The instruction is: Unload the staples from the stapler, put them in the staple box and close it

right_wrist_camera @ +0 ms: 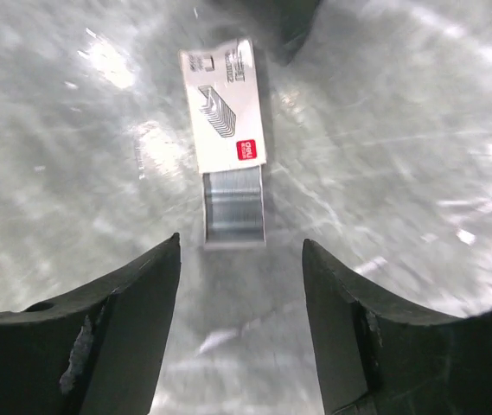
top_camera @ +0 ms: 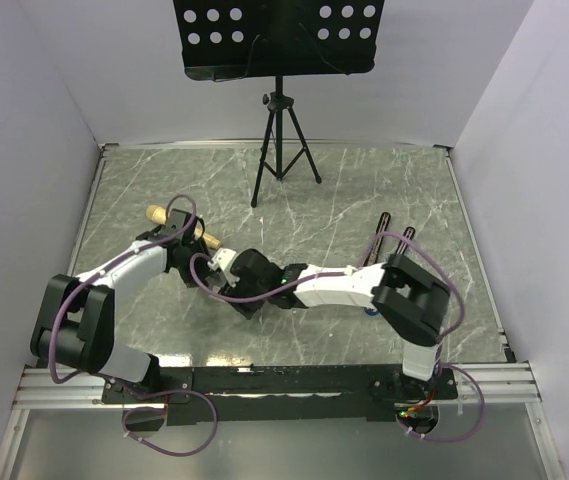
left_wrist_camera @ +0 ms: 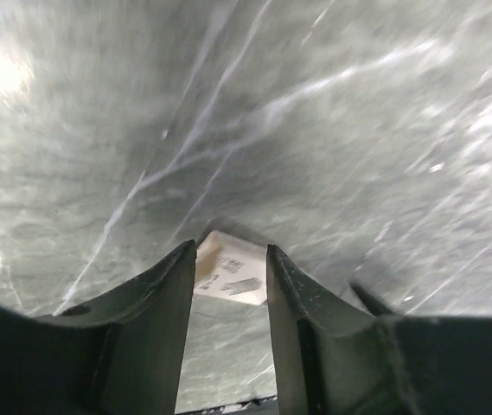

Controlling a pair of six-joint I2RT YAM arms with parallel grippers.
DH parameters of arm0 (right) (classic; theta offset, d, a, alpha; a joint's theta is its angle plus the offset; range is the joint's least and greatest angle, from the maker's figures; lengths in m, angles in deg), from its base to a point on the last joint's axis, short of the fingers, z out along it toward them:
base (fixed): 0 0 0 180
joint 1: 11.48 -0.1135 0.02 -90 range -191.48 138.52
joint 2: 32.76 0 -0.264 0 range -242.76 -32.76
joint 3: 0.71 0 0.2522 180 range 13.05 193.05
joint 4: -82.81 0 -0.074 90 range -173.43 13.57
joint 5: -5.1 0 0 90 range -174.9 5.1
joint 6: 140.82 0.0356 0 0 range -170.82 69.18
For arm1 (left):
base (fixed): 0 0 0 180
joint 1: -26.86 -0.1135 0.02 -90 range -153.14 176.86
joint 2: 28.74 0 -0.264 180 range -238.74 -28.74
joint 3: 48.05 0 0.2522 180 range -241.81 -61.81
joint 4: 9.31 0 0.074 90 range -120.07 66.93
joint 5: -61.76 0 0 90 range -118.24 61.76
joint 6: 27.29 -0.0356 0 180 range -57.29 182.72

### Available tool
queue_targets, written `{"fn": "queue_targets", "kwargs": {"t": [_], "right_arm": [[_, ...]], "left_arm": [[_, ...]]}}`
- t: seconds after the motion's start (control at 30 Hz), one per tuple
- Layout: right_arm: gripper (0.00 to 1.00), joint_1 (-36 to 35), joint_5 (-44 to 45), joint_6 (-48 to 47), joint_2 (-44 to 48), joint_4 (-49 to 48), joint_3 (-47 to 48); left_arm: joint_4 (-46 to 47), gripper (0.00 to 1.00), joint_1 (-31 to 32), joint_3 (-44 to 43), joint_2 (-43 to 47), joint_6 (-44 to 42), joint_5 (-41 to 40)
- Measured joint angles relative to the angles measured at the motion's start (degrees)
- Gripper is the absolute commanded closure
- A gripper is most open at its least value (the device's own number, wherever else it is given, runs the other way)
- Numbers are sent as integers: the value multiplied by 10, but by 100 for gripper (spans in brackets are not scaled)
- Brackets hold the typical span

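The top camera sits high behind the arms and looks down and forward over the whole marble counter (top_camera: pixel 384 190), with the arm bases at its lower edge and white walls around. The left wrist camera rides just behind the left claw (left_wrist_camera: pixel 230 251) and looks along its fingers, low and very close to the counter surface. The right wrist camera looks past the right claw (right_wrist_camera: pixel 241 244), steeply down from a little farther off. All three views share the counter's middle patch, where the small white staple box (right_wrist_camera: pixel 224 104) lies.
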Motion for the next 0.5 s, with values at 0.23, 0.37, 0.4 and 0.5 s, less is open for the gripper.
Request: {"fn": "queue_targets", "kwargs": {"t": [0.23, 0.37, 0.4, 0.5], "right_arm": [[37, 0, 16, 36, 79, -17, -30], [36, -2, 35, 69, 80, -21, -64], [36, -3, 39, 73, 80, -21, -70], [36, -4, 53, 88, 74, -20, -79]], "left_arm": [[-31, 77, 0, -52, -1, -25, -49], [-46, 87, -1, -58, -15, -40, -66], [-46, 89, -1, -57, -18, -41, -66], [-36, 94, -2, -39, -23, -41, -58]]}}
